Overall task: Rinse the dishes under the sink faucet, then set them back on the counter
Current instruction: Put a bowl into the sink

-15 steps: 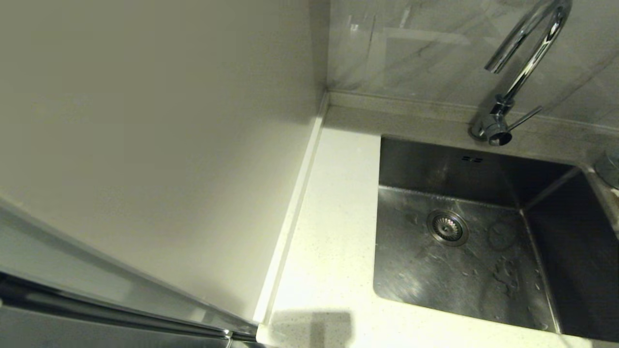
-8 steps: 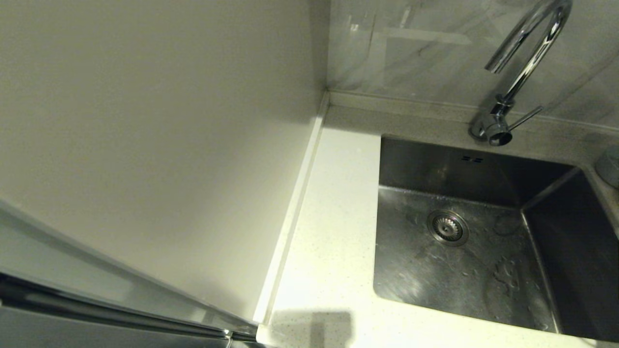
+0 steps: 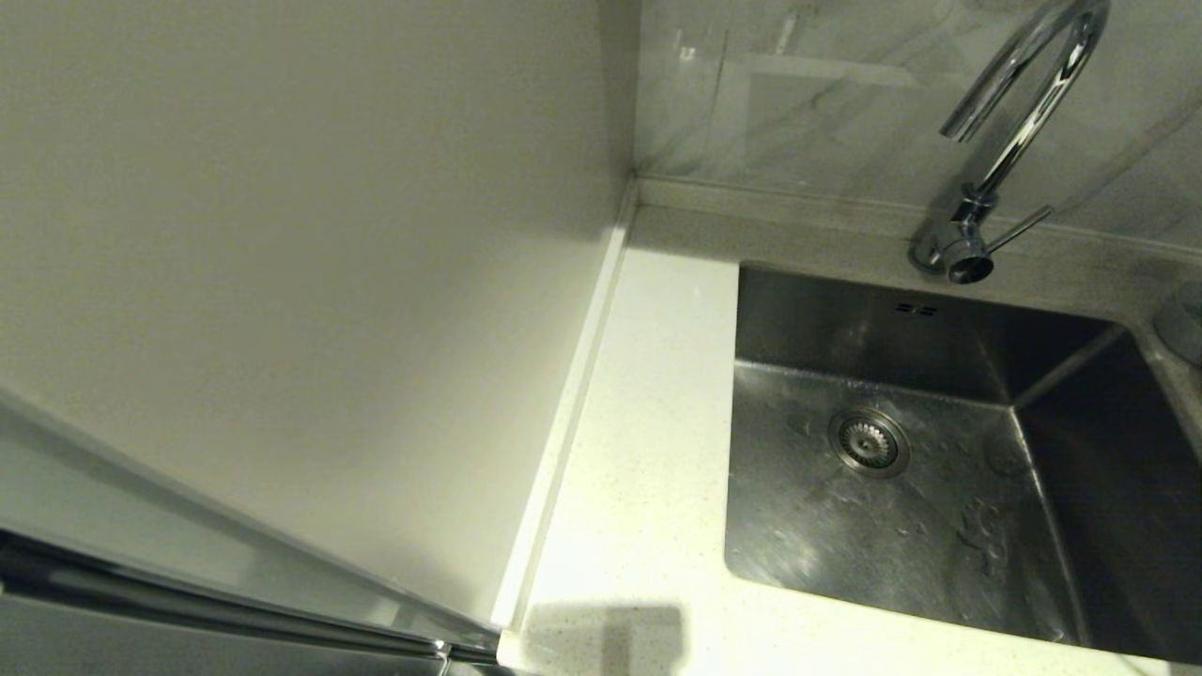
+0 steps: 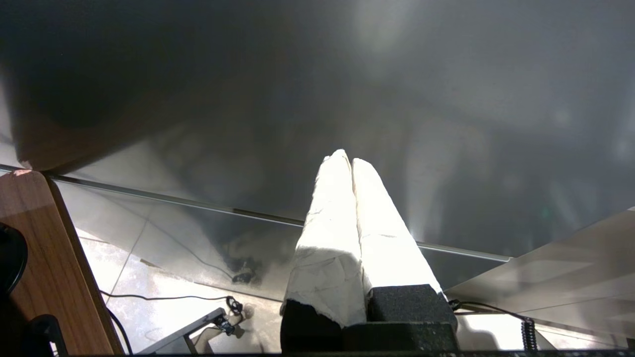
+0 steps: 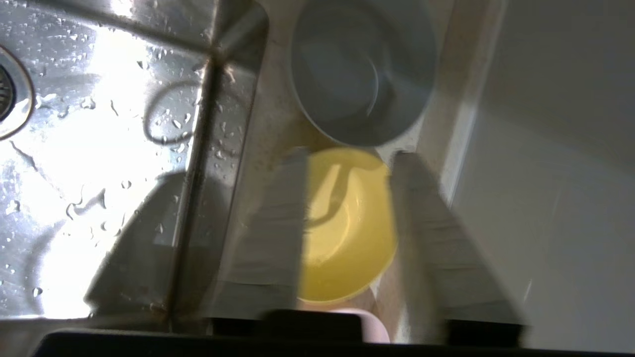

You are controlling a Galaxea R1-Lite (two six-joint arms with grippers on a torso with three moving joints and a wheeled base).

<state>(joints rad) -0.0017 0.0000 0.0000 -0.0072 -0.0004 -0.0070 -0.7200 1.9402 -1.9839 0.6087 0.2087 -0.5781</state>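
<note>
— What do the dishes look like from where you are?

— Under my right gripper [image 5: 347,163] sits the yellow-green bowl [image 5: 347,223], glossy and round. The grey-blue bowl [image 5: 359,74] touches its rim at twelve o'clock, and a pink rim [image 5: 367,322] peeks out at six. All three line the counter [image 5: 268,134] strip beside the sink [image 5: 99,163], whose wet steel floor is at nine o'clock.

— And your fingers?

— The right ones are spread apart, one each side of the yellow-green bowl, gripping nothing. My left gripper [image 4: 351,161] hangs parked away from the sink, white-wrapped fingers pressed together.

— The faucet?

— The chrome faucet [image 3: 1019,94] arches at the sink's twelve o'clock edge.
</note>
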